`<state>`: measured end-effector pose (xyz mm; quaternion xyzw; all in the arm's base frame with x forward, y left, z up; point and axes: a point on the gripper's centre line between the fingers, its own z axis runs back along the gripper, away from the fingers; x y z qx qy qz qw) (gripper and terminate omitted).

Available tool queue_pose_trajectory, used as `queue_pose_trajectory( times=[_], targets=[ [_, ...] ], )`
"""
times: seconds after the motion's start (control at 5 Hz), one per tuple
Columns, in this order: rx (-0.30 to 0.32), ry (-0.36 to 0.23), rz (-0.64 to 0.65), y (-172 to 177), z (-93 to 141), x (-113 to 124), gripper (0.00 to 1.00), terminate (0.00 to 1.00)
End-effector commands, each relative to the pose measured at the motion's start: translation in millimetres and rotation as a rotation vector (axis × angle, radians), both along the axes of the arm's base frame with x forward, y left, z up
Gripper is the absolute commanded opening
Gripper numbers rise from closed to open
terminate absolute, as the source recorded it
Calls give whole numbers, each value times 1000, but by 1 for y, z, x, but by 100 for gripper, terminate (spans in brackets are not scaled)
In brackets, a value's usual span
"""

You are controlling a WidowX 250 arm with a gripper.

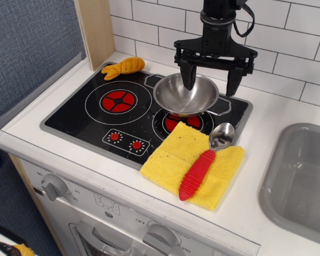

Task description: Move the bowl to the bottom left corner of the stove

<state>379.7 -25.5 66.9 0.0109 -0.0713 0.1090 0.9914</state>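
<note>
the bowl [186, 94] sat on the right burner of the stove [80, 114], its bottom left corner bare, so the move looked barely begun, while the gripper [212, 74] hovered over its far rim, jaws spread, holding nothing.

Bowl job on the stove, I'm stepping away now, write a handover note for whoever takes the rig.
Hand: open, fingers spread wide above the back rim of the bowl, holding nothing.
Bowl: upright and empty on the right burner of the stove, with one wire handle showing at its right.
Nearby: a red-handled spoon lies on a yellow cloth at the stove's front right.
Done: nothing; the bowl is not at the bottom left corner.
Left: grasp the bowl, carry it to the front left corner of the cooktop, release.
</note>
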Motion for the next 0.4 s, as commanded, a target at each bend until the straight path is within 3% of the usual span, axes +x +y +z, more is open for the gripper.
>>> queue_pose_trajectory(
  times=[0.0,0.2],
  targets=[
    [19,-23,85,14,-4,28,100,0],
    [13,-1,100,14,-18,30,100,0]
  ],
)
